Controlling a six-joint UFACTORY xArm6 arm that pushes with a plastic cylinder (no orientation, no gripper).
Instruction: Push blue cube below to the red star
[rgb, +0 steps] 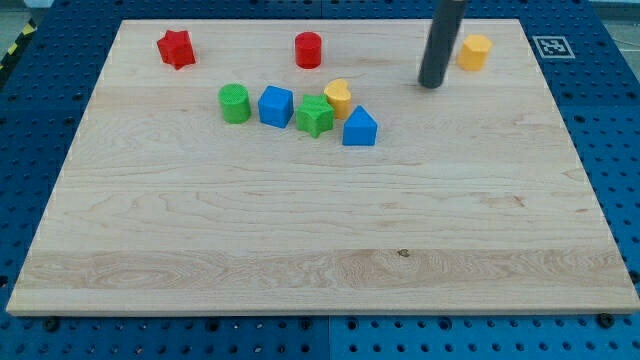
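The blue cube (276, 106) lies left of the board's middle, in a row of blocks. The red star (176, 48) lies near the view's top left, up and to the left of the cube. My tip (431, 84) stands on the board at the view's upper right, far to the right of the blue cube and a little above its row. It touches no block.
A green cylinder (234, 103) sits just left of the cube and a green star (315, 116) just right. A yellow heart (338, 97), a blue pentagon-like block (359, 128), a red cylinder (308, 50) and a yellow hexagon (475, 51) lie around. The wooden board (320, 250) ends at a blue pegboard.
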